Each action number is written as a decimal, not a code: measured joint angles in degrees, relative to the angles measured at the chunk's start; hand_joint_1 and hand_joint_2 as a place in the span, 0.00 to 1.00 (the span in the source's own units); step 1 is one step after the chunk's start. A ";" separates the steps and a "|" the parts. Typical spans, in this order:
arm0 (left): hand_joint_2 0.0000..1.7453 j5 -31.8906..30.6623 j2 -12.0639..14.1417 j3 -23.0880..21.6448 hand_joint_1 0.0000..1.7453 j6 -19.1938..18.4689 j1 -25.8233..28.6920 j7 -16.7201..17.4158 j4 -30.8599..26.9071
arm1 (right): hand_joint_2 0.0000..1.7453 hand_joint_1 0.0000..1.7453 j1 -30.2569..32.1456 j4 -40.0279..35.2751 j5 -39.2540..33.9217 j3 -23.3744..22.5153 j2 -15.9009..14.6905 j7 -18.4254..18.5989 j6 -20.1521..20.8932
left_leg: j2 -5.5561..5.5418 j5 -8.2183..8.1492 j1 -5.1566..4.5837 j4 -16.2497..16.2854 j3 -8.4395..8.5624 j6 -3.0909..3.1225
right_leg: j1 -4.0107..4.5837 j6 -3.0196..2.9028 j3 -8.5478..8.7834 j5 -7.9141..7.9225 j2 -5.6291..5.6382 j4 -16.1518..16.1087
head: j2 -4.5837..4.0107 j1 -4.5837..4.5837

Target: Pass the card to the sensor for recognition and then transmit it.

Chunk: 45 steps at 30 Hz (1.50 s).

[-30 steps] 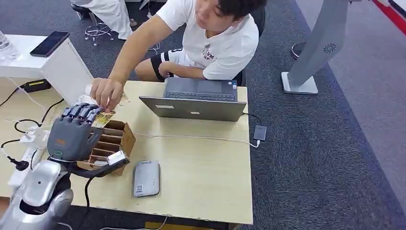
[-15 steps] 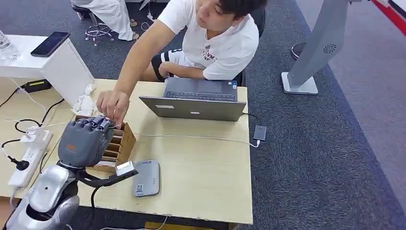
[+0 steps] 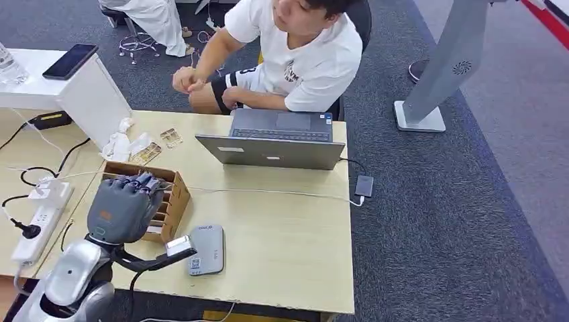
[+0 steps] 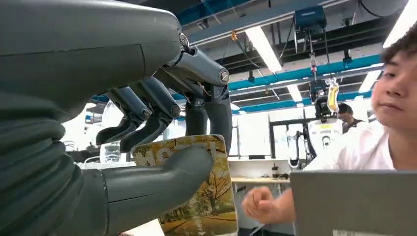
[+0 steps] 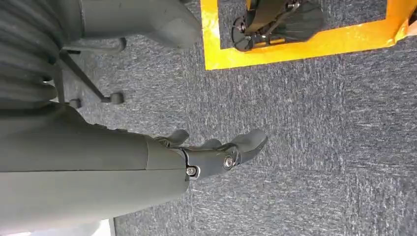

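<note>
Card (image 4: 206,196) first: I see it pinched upright between my left hand's (image 3: 124,208) thick thumb and the darker fingers (image 4: 147,118), its printed face showing autumn trees in the left wrist view. From the head view that hand hovers over the wooden slotted box (image 3: 176,194), the card hidden behind the knuckles. Just beside the box, toward the near edge of the table (image 3: 288,255), lies the grey sensor pad (image 3: 205,249), flat and untouched.

I judge the pick is done and the presenting step is in hand: the card has yet to reach the sensor. My next move calls for swinging the left hand across to the pad and lowering the card's face close over it, keeping the pinch firm so it doesn't slip or twist.

My right hand (image 5: 216,152) hangs by the carpet, fingers loosely apart, holding nothing. Across the table a person (image 3: 302,60) sits behind a laptop (image 3: 268,151), hands drawn back from the table.
</note>
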 joint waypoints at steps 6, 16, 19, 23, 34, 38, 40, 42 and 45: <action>1.00 -1.66 -0.99 -0.46 1.00 -0.46 0.68 0.00 1.66 | 1.00 0.00 -0.01 0.00 0.17 0.00 0.09 -0.02 -0.02 | 0.00 0.00 0.00 0.00 0.00 0.00 | 0.00 0.00 0.01 0.00 0.00 0.00 | 0.00 0.02; 1.00 -1.88 -2.01 -1.03 1.00 -0.44 0.91 0.00 3.21 | 1.00 0.00 -0.02 0.00 0.17 -0.02 0.22 -0.02 -0.02 | 0.00 0.00 0.00 0.00 0.00 0.00 | 0.00 0.00 0.00 0.00 0.00 0.00 | -0.02 0.00; 1.00 -1.92 -2.21 -1.11 1.00 -0.46 0.93 0.00 3.56 | 1.00 0.00 -0.02 0.00 0.17 -0.02 0.22 -0.02 -0.02 | 0.00 0.00 0.00 0.00 0.00 0.00 | 0.00 0.00 0.00 0.00 0.00 0.00 | -0.02 0.00; 1.00 -3.52 -2.82 -1.95 1.00 -1.03 0.86 0.00 4.29 | 1.00 0.00 -0.03 0.00 0.46 -0.04 0.22 -0.02 0.00 | 0.00 0.00 0.00 0.00 0.00 0.00 | 0.00 0.00 0.00 0.00 -0.01 -0.01 | -0.02 0.00; 1.00 -6.99 -8.13 -8.55 1.00 -0.92 -1.51 0.70 11.72 | 1.00 0.00 -0.14 0.00 1.11 -0.04 0.57 0.07 0.15 | -0.01 0.00 -0.01 0.01 0.00 0.00 | -0.01 0.02 0.00 0.02 -0.01 -0.01 | -0.02 0.02; 1.00 -6.80 -8.74 -10.21 1.00 -2.10 -1.95 1.57 13.62 | 1.00 0.00 -0.14 0.00 1.18 -0.04 0.70 0.07 0.05 | -0.01 0.00 -0.01 0.00 0.00 0.00 | -0.01 0.01 -0.01 0.02 0.00 -0.01 | -0.02 0.00; 1.00 -6.60 -8.88 -10.54 1.00 -2.23 -1.95 1.81 14.32 | 1.00 0.00 -0.14 0.02 1.20 -0.04 0.72 0.07 0.07 | -0.01 0.00 -0.01 0.00 0.00 0.00 | 0.00 0.01 -0.02 0.01 0.00 -0.01 | -0.02 0.00; 1.00 -6.49 -8.88 -11.01 1.00 -2.30 -1.97 1.81 14.88 | 1.00 0.00 -0.14 0.02 1.18 -0.04 0.72 0.07 0.07 | -0.01 0.00 -0.01 0.00 -0.01 0.00 | 0.00 0.01 -0.02 0.01 0.00 -0.01 | -0.02 0.00; 1.00 -6.30 -8.90 -11.34 1.00 -2.43 -1.95 1.84 15.41 | 1.00 0.00 -0.14 0.02 1.20 -0.04 0.72 0.04 0.09 | -0.01 0.00 -0.01 0.00 -0.02 0.00 | -0.01 0.01 -0.01 0.01 0.00 -0.01 | -0.02 0.00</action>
